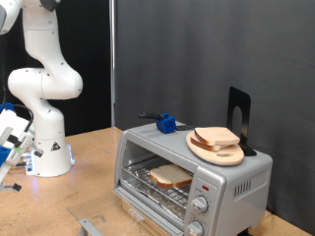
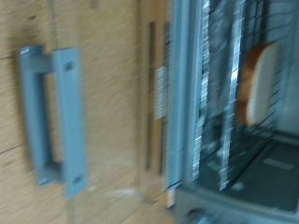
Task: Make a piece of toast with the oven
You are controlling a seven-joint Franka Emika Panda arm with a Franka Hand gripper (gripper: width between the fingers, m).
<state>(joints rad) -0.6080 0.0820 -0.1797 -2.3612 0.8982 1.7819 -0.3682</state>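
Observation:
The silver toaster oven (image 1: 197,177) stands at the exterior view's lower right with its glass door (image 1: 98,221) folded down open. One slice of toast (image 1: 169,176) lies on the wire rack inside; it also shows in the wrist view (image 2: 260,82), behind the rack bars. The door handle (image 2: 51,121) fills one side of the blurred wrist view. No fingers show in the wrist view. My gripper seems to be the white and blue hand (image 1: 10,133) at the exterior view's left edge, well away from the oven and holding nothing that I can see.
A round wooden plate (image 1: 202,147) with a few more bread slices (image 1: 217,138) sits on top of the oven, next to a blue object (image 1: 165,123) and a black stand (image 1: 239,118). Knobs (image 1: 200,205) and a red light (image 1: 204,184) are on the oven front. The arm's base (image 1: 49,147) stands on the wooden table.

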